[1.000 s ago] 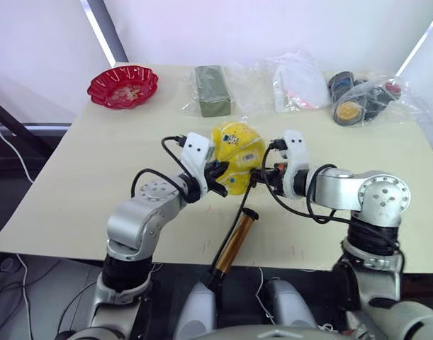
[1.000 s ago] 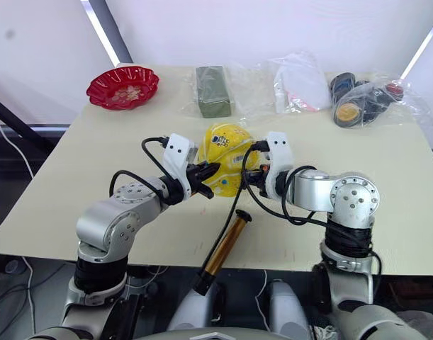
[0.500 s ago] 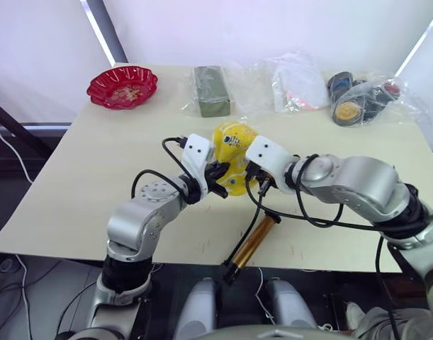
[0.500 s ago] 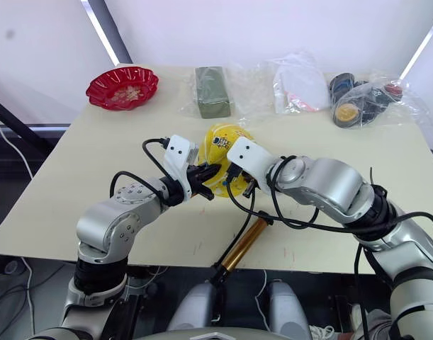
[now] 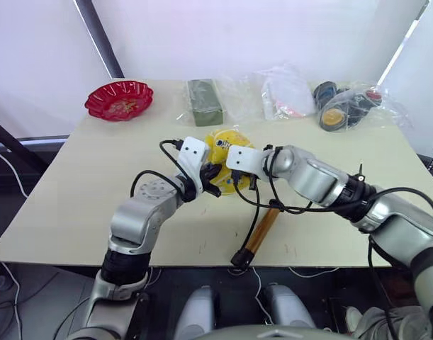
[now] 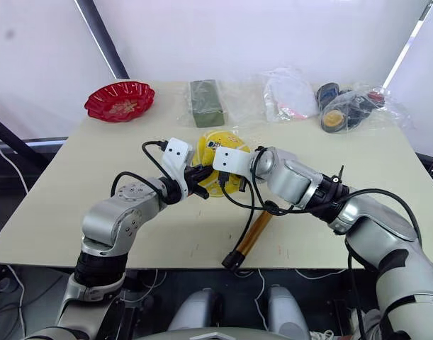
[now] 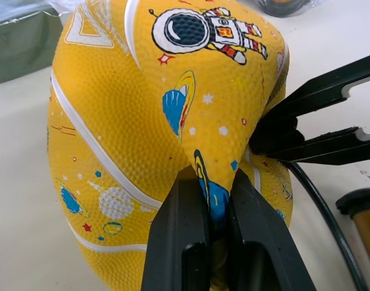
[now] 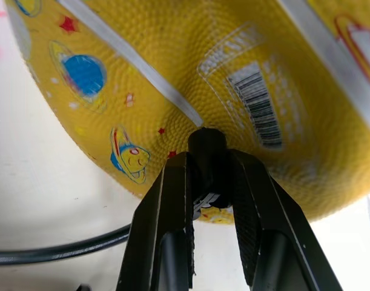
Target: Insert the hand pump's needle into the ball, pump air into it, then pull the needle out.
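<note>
The yellow ball [image 5: 223,144], printed with astronauts, rests on the table and looks partly deflated. My left gripper [image 7: 212,206] is shut on a fold of the ball's skin. My right gripper [image 8: 209,176] is shut on the needle's black fitting [image 8: 208,145], whose end presses against the ball [image 8: 233,60] beside a white stripe. The metal tip is hidden. The thin black hose [image 5: 254,211] runs down to the hand pump [image 5: 261,229], which lies tilted near the table's front edge. My right gripper's fingers [image 7: 321,118] also show against the ball's side in the left wrist view.
A red scalloped bowl [image 5: 119,99] stands at the far left. Along the back edge sit a green block in plastic [image 5: 204,96], a clear bag [image 5: 288,92] and a bag of dark items [image 5: 344,106]. The pump's lower cap [image 5: 239,258] reaches the front edge.
The camera has shifted. My right arm has stretched out leftward toward the ball, and the pump has been dragged up onto the table. The left gripper keeps its hold on the ball.
</note>
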Motion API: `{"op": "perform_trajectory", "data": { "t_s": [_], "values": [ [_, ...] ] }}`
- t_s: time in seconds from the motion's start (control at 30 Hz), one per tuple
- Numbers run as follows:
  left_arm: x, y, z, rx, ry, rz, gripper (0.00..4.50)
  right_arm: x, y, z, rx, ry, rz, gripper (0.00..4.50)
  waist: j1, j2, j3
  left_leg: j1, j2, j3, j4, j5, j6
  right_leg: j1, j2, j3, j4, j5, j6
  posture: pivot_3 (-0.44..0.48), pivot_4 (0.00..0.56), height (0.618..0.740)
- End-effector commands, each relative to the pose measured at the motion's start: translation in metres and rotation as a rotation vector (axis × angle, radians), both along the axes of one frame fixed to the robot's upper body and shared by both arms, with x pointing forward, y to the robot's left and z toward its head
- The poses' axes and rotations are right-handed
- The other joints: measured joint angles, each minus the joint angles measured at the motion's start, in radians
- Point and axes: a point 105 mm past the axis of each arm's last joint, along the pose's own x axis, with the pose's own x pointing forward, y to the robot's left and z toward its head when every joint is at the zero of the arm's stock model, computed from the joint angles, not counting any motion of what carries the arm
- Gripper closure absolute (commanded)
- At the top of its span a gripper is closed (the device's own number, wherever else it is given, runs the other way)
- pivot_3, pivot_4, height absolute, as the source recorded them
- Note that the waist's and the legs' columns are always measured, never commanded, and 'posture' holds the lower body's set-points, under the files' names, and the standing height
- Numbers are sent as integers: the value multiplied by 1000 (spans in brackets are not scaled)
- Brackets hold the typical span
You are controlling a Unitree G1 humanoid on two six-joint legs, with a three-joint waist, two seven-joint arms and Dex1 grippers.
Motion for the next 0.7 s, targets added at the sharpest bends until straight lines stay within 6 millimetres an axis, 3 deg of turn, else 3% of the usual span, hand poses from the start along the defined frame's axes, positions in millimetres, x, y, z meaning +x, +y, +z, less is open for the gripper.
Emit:
{"op": "perform_trajectory", "data": {
  "t_s": [0.03, 0.13, 0.47, 0.7],
  "values": [
    [-18, -38, -15, -47, 75, -192, 4500, -5, 12, -33, -34, 69, 49, 4169, -2, 1, -4, 1, 0, 0, 0, 0, 0, 0, 0, 0, 0, 0, 0, 0, 150, 740],
    [-16, -35, -14, -56, 74, -178, 4500, -2, 9, -40, -44, 71, 59, 4169, -4, 1, -13, 2, 0, -1, -1, 0, 0, 1, -2, 1, 0, 0, -1, 0, 150, 740],
    [-5, -20, -2, -92, 54, -136, 4500, -7, -7, 8, 106, 37, 67, 4169, 4, 7, -7, -2, -1, -4, -2, 0, 0, -2, -3, -1, -1, 0, -1, 0, 150, 740],
    [3, -16, 4, -48, 15, -220, 4500, -12, -14, 21, 167, 22, 46, 4169, 15, 9, 2, -15, -3, -5, -1, 0, 0, -12, -3, -4, -2, 2, -5, 0, 150, 740]
  ]
}}
